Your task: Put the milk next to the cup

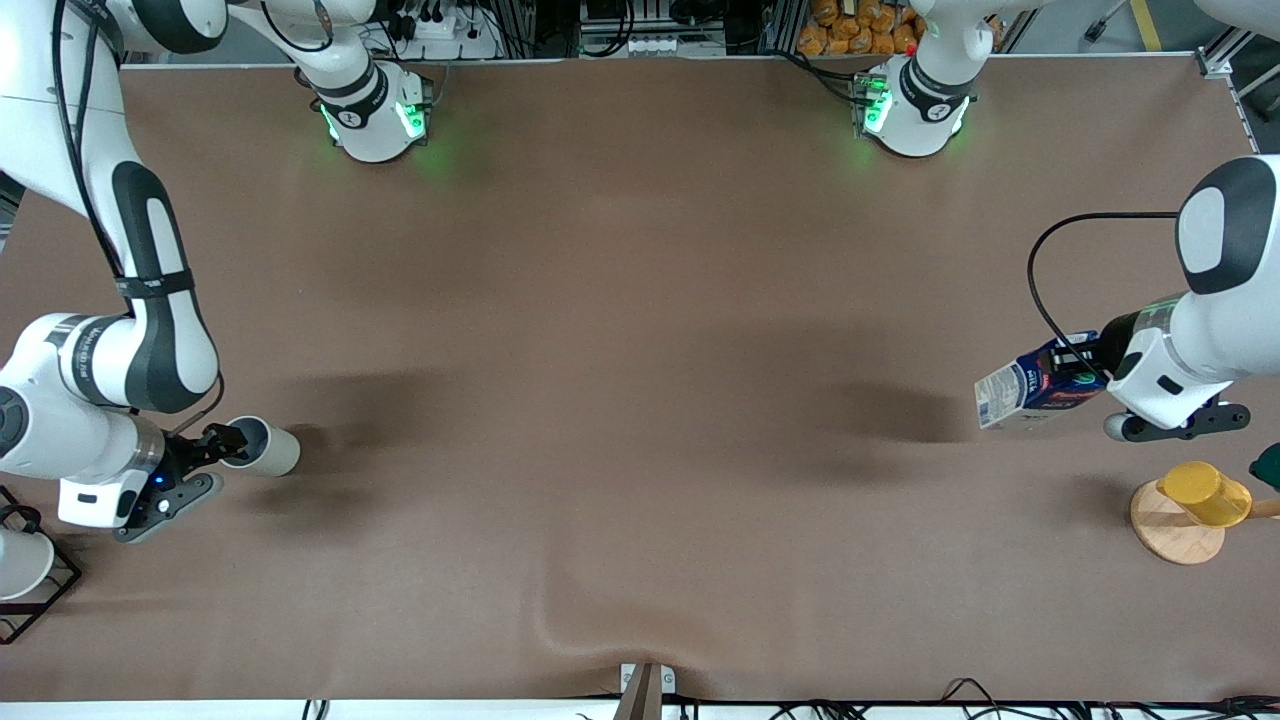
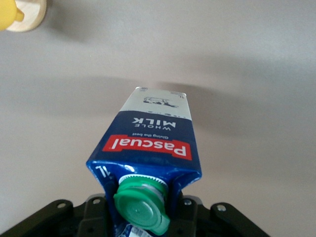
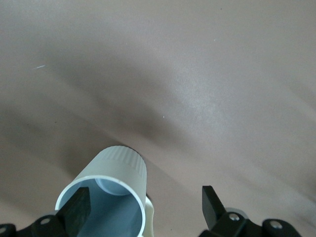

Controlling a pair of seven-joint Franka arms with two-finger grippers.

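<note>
The milk (image 1: 1030,386) is a dark-blue carton with a green cap and a red label. My left gripper (image 1: 1085,366) is shut on its gabled top and holds it about upright above the table at the left arm's end. In the left wrist view the milk (image 2: 148,133) points away from the left gripper (image 2: 143,205). The cup (image 1: 262,447), a pale grey mug, is at the right arm's end. My right gripper (image 1: 226,441) is open at its rim. In the right wrist view one finger (image 3: 79,207) is inside the cup (image 3: 118,173), the other stands well apart.
A yellow cup (image 1: 1205,492) rests on a round wooden stand (image 1: 1170,530) close to the left gripper, nearer to the front camera. A white cup in a black wire rack (image 1: 20,575) stands by the right arm. The tablecloth has a wrinkle (image 1: 590,640) at the front edge.
</note>
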